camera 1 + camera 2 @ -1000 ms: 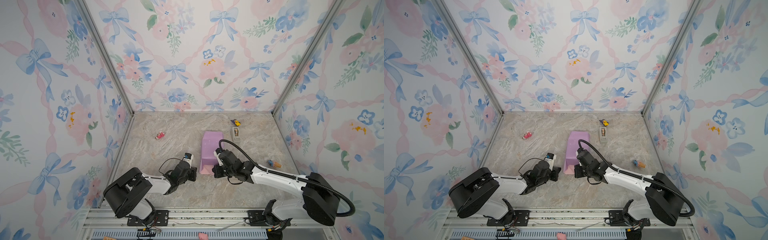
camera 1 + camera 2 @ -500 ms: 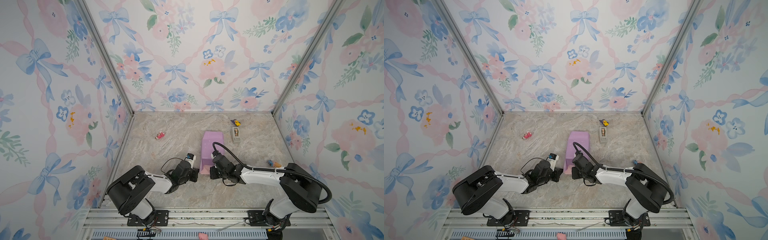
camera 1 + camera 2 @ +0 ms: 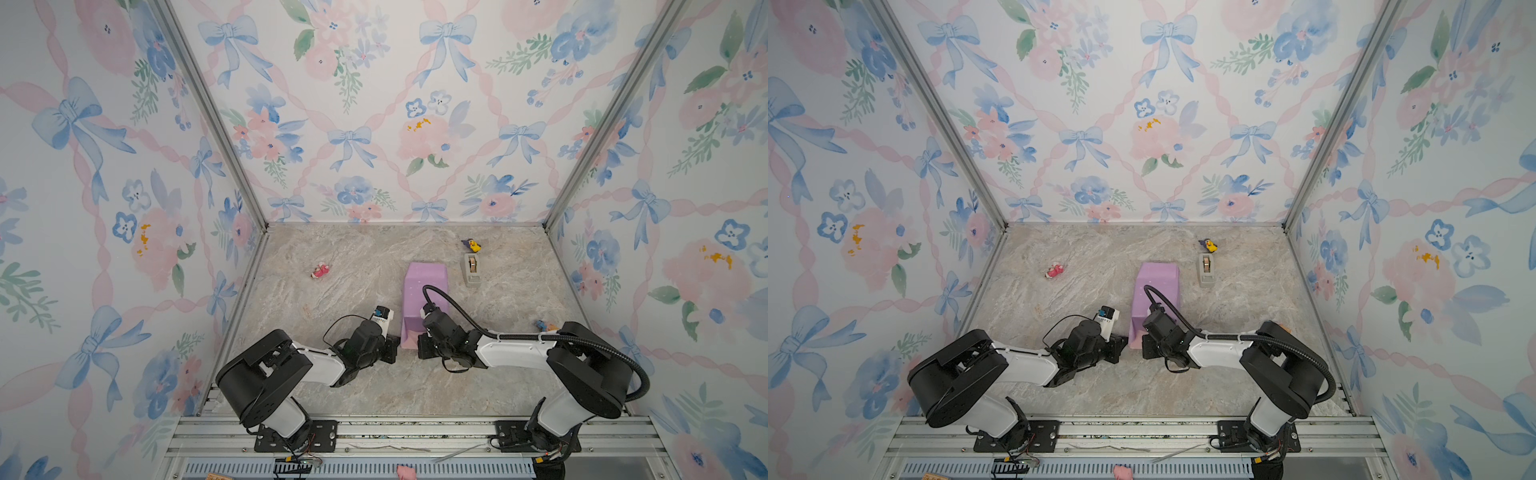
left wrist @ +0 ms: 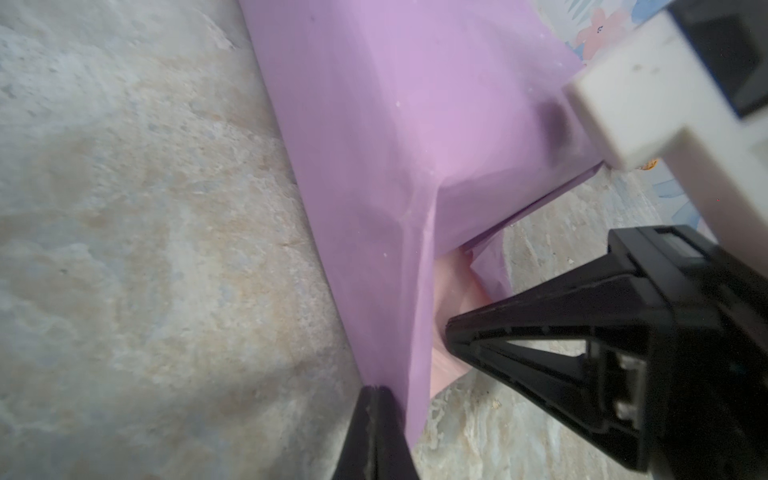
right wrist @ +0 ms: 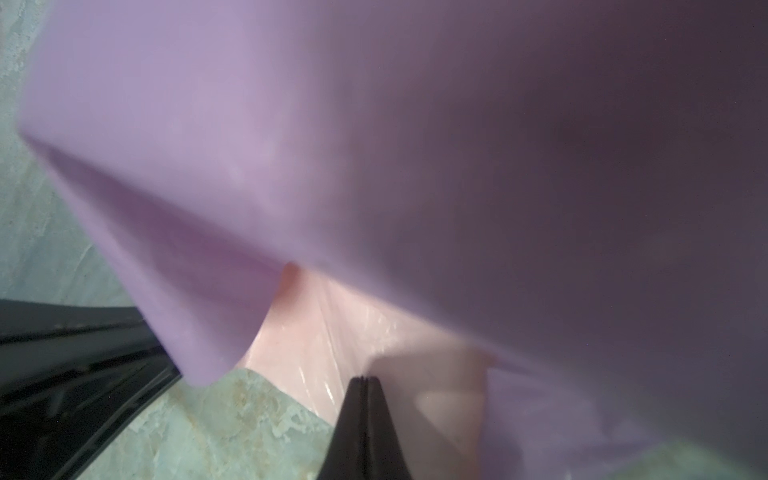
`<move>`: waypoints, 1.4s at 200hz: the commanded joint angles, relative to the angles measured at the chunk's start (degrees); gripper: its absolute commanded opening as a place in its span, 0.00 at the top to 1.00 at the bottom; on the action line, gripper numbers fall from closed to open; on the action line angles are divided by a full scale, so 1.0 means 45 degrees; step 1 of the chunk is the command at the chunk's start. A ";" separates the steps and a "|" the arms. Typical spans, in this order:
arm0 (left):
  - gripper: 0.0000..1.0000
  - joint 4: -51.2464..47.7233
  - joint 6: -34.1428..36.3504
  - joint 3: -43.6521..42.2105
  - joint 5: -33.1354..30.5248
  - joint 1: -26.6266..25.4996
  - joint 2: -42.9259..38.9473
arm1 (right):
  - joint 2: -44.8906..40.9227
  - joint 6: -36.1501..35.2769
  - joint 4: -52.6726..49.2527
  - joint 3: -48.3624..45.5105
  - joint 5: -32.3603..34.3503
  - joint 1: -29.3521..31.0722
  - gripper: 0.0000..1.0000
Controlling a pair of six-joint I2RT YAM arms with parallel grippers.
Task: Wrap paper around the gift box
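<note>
The paper (image 3: 424, 291) (image 3: 1156, 286) lies lilac side out, folded into a long tube over the gift box, which is hidden under it. Its near end gapes and shows the pale pink inner face (image 5: 332, 332) (image 4: 455, 286). My left gripper (image 3: 395, 350) (image 4: 376, 390) is shut, its tip touching the near left bottom corner of the lilac side (image 4: 374, 124). My right gripper (image 3: 422, 350) (image 5: 363, 380) is shut too, and its tip rests on the pink flap at the open end. Nothing sits between either pair of fingers.
A grey tape dispenser (image 3: 471, 269) (image 3: 1205, 270) stands just right of the parcel's far end. Small toys lie about: a yellow-purple one (image 3: 472, 245) at the back, a pink one (image 3: 320, 271) to the left, an orange-blue one (image 3: 544, 325) by the right wall.
My right arm has folded in and its gripper has slid left to the parcel's near end. The left gripper has edged right to the near left corner.
</note>
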 commanded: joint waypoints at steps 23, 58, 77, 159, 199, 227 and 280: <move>0.97 0.0496 0.0236 0.0370 0.0440 0.0128 0.0492 | 0.0343 0.0010 -0.0393 -0.0258 0.0090 0.0166 1.00; 0.98 0.1526 0.0314 0.0512 0.1271 0.0126 0.0537 | 0.0348 0.0006 -0.0384 -0.0258 0.0080 0.0189 1.00; 0.98 0.1807 0.0355 0.0596 0.1425 0.0128 0.0599 | 0.0333 -0.0001 -0.0390 -0.0267 0.0051 0.0190 1.00; 0.99 0.2529 0.0577 0.1143 0.1344 0.0170 0.1497 | -0.0361 -0.0149 -0.0588 -0.0292 0.0148 0.0190 1.00; 0.98 0.2570 0.0814 0.1122 0.0938 0.0192 0.1798 | -0.1744 -0.0358 -0.1072 -0.0315 0.0383 0.0221 0.79; 0.98 0.2602 0.0956 0.1179 0.0951 0.0190 0.1971 | -0.3528 -0.0900 -0.2216 -0.0149 0.0943 0.0190 0.69; 0.97 0.2611 0.1094 0.0845 0.0966 0.0209 0.0990 | -0.4329 -0.1095 -0.5128 0.1378 0.0551 -0.1484 0.56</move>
